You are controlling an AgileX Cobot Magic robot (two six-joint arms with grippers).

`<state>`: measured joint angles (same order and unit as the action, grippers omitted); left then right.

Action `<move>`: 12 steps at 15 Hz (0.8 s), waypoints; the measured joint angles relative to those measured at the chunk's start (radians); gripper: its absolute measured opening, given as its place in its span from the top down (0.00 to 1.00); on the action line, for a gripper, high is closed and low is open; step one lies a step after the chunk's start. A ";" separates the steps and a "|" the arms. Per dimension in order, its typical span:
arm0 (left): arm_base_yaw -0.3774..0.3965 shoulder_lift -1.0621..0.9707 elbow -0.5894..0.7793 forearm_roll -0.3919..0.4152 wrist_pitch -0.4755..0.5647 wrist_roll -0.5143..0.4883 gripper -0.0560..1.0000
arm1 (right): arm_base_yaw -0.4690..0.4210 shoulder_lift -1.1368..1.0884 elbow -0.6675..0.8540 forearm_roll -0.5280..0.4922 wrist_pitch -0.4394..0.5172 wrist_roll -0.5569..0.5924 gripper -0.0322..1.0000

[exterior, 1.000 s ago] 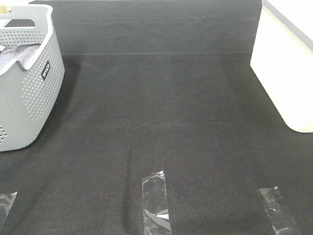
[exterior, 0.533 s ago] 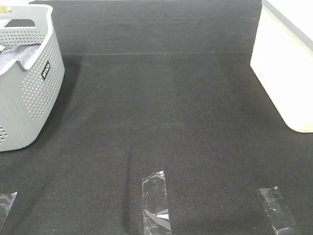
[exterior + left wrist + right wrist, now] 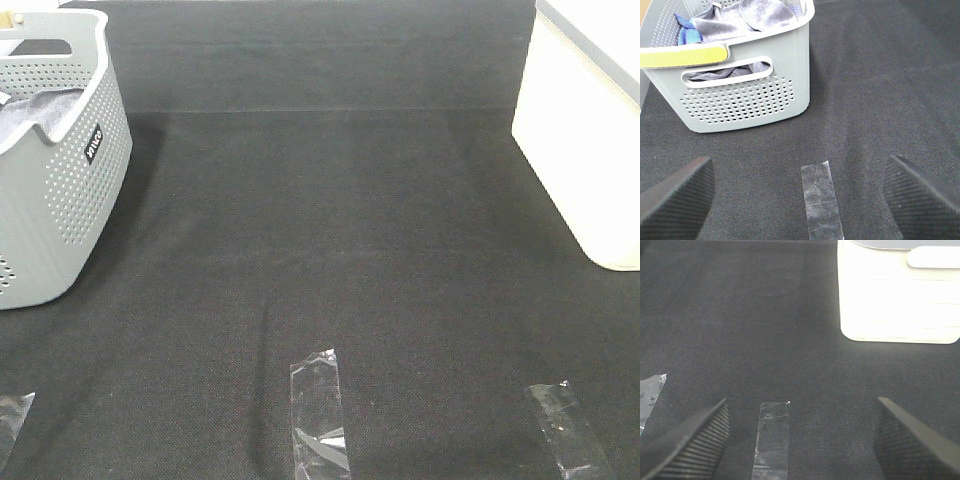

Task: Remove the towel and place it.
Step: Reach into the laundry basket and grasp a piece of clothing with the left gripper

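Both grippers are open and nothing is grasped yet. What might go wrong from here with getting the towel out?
The towel lies bunched against the blue cloth inside the basket, so the left gripper may pinch both. The towel also shows through the handle slot, deep in the basket; pulled upward, it may snag and drag or tip the basket.

grey basket holding towel, blue cloth; tape strip on table
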<state>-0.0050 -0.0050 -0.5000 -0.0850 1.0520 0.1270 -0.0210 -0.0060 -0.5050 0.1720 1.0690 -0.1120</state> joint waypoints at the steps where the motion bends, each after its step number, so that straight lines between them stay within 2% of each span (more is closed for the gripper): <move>1: 0.000 0.000 0.000 0.000 0.000 0.000 0.12 | 0.000 0.000 0.000 0.000 0.000 0.000 0.26; 12: 0.000 0.000 0.000 0.000 0.000 0.000 0.12 | 0.000 0.000 0.000 0.000 0.000 0.000 0.26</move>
<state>-0.0050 -0.0050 -0.5000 -0.0850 1.0520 0.1270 -0.0210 -0.0060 -0.5050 0.1720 1.0690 -0.1120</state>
